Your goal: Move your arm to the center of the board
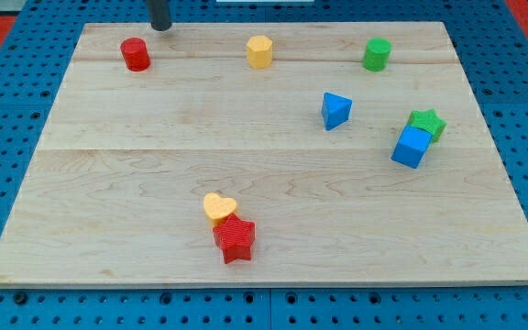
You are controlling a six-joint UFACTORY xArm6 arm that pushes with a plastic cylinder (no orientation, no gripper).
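Though rod cut off by view's top, my tip shows — just beside red cylinder.

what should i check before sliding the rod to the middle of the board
1. Tip location: my tip sits at the board's top edge, just up and to the view's right of the red cylinder. ok
2. Tip free of blocks: it stands apart from the red cylinder. ok
3. Path down and to the view's right toward the centre: no block lies on it; the yellow hexagonal block stays above that line. ok
4. Centre area: bare; the blue triangular block is to its right, the yellow heart and red star below it. ok
5. Tip contact height on the wood: cannot tell.
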